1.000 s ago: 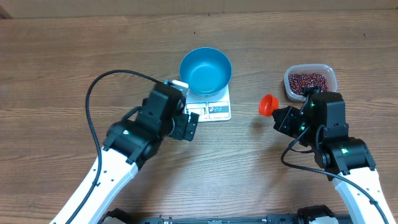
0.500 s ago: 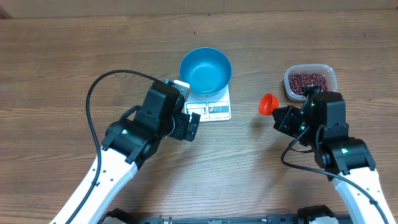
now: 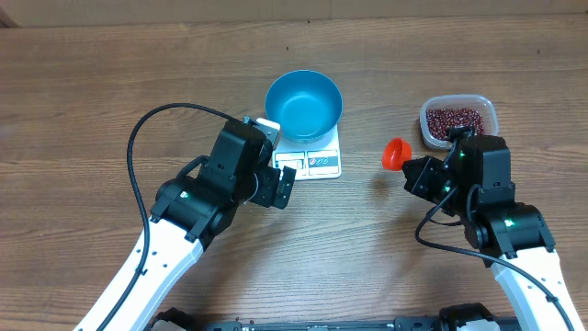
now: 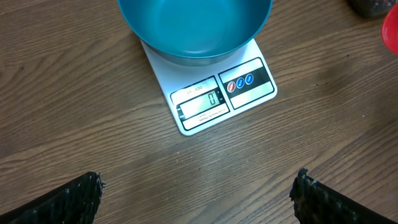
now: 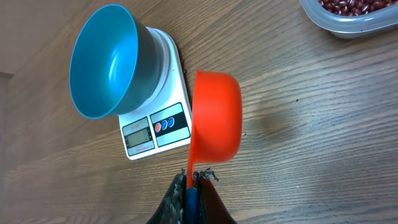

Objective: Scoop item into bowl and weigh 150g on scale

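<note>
Wooden table (image 3: pixel 92 83), empty blue bowl (image 3: pixel 304 104) sitting on white scale (image 3: pixel 319 164), left gripper (image 4: pixel 196 186) jaws spread wide, holding nothing, near scale front, right gripper (image 5: pixel 189 186) clamped on orange scoop (image 5: pixel 216 115) handle, clear tub (image 3: pixel 487 108) at right holding beans (image 3: pixel 454 119)

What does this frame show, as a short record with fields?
bowl: blue, empty, on the scale
scale: display reads 0
beans: in the clear tub, right of the scale
scoop: orange, between scale and tub
right gripper: shut on the scoop's handle
left gripper: open, in front of the scale, holding nothing
</note>
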